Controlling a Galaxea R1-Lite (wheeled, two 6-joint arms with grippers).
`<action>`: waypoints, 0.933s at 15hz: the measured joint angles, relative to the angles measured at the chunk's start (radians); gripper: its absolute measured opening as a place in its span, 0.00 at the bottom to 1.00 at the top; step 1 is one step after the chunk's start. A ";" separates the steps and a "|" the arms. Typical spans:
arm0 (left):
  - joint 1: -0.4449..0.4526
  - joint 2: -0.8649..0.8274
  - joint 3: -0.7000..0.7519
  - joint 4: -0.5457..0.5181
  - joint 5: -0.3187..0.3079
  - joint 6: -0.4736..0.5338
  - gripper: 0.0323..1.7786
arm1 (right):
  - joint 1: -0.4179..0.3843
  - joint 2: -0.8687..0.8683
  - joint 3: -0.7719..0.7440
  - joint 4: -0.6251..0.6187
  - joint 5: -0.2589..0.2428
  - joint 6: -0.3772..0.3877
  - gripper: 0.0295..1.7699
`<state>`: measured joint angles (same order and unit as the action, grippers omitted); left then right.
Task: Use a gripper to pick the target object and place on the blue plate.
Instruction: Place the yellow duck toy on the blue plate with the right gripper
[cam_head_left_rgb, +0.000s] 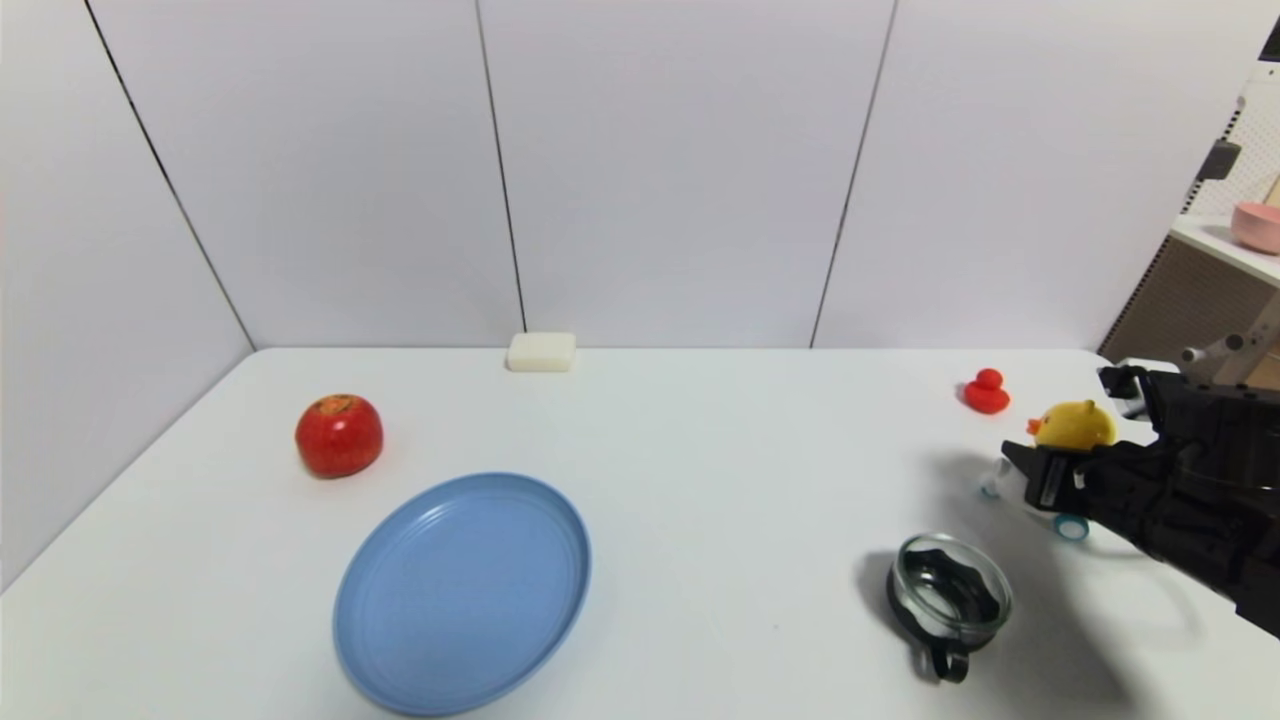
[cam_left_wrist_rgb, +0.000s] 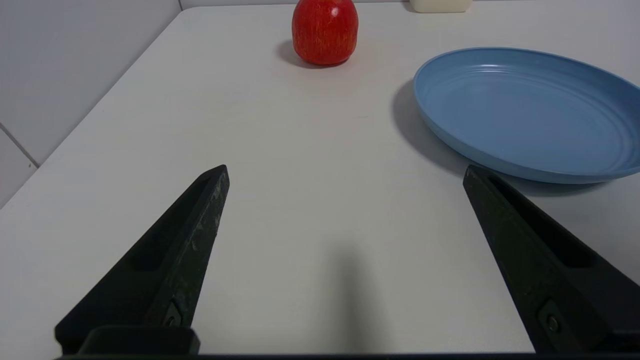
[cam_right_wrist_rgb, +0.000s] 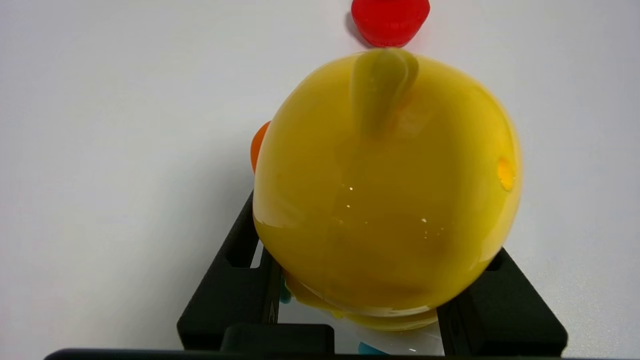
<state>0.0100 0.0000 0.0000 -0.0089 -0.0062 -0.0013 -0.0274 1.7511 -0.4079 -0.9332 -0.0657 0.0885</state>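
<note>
With the blue plate (cam_head_left_rgb: 462, 592) as my reference, I read the table (cam_head_left_rgb: 700, 450) from left to right. My left gripper (cam_left_wrist_rgb: 345, 260) hangs just off the plate's left side, fingers spread wide with nothing between them, parked low so it stays out of the way. A red apple (cam_head_left_rgb: 339, 435) sits behind the plate to its left, a white block (cam_head_left_rgb: 541, 352) behind it by the wall. Well to the plate's right stands a glass bowl (cam_head_left_rgb: 951, 592), and beyond that the yellow duck toy (cam_head_left_rgb: 1074, 426), a small red duck (cam_head_left_rgb: 986, 392) behind it. My right gripper (cam_head_left_rgb: 1040, 478) brackets the toy's body just under the head, presumably for a firmer hold than the round head allows. Whether the fingers (cam_right_wrist_rgb: 235, 295) actually press it I cannot tell; the head hides the contact, and the wheels look grounded.
</note>
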 joint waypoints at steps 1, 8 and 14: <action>0.000 0.000 0.000 0.000 0.000 0.000 0.95 | 0.000 -0.008 0.000 0.005 0.000 0.000 0.45; 0.000 0.000 0.000 0.000 0.000 0.000 0.95 | 0.015 -0.144 -0.170 0.198 0.007 -0.004 0.45; 0.000 0.000 0.000 0.000 0.000 0.000 0.95 | 0.204 -0.151 -0.513 0.424 0.008 -0.002 0.45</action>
<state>0.0100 0.0000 0.0000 -0.0089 -0.0057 -0.0009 0.1770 1.5996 -0.9206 -0.5089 -0.0577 0.0866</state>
